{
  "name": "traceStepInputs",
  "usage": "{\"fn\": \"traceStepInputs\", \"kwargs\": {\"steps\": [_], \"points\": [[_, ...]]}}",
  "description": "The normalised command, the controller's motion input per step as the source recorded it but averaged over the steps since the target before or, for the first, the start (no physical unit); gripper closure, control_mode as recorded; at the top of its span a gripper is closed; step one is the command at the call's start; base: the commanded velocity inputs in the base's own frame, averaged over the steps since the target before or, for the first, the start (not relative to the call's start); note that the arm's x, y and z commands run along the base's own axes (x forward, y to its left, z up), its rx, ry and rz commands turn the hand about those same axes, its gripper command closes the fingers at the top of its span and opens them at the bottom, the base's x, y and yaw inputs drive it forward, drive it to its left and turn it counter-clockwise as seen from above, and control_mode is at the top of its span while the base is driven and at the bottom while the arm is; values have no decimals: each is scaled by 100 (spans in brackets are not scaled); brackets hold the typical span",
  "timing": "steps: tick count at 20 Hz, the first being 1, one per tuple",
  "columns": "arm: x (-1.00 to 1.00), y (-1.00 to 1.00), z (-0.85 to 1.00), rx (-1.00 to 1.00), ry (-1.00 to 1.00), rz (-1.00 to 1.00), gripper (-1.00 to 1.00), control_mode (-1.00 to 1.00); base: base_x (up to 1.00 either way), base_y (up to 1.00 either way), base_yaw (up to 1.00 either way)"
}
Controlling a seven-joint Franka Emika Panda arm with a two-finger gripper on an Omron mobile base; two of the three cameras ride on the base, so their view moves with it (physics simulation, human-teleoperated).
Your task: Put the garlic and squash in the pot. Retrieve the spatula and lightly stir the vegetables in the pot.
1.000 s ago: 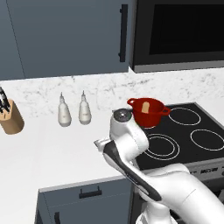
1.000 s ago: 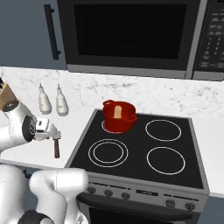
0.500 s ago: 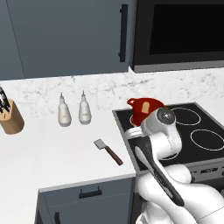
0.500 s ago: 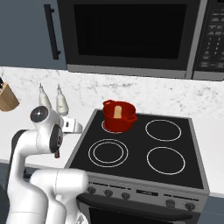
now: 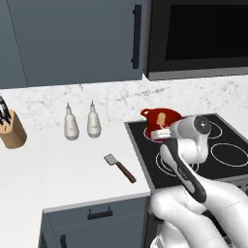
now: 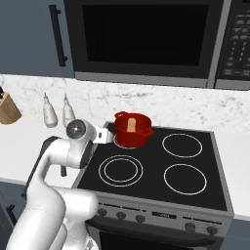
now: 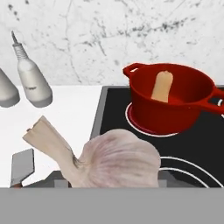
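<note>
Garlic [image 7: 116, 159] sits clamped in the gripper [image 7: 109, 177], with two white bottles [image 7: 33, 83] left, spatula [image 7: 22, 166] below, and the squash-holding [image 7: 162, 86] pot [image 7: 168, 109] ahead.

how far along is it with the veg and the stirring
Done: the squash already stands in the red pot on the stove's back left burner. In hand: the garlic sits between the fingers, with the gripper just short of the pot, so it looks about to be dropped in. Left: the spatula lies untouched on the counter, and no stirring has begun.
</note>
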Motion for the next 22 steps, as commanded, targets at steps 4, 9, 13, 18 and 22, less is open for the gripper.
{"fn": "traceStepInputs", "kwargs": {"steps": [4, 9, 13, 18, 22], "points": [[71, -31, 2, 5, -4, -2, 100, -100, 0, 0, 0], [58, -36, 36, 9, -3, -5, 100, -100, 0, 0, 0], [78, -38, 10, 5, 0, -8, 100, -100, 0, 0, 0], [78, -34, -9, 0, 3, -5, 100, -100, 0, 0, 0], [54, -19, -35, 0, 0, -1, 100, -100, 0, 0, 0]]}}
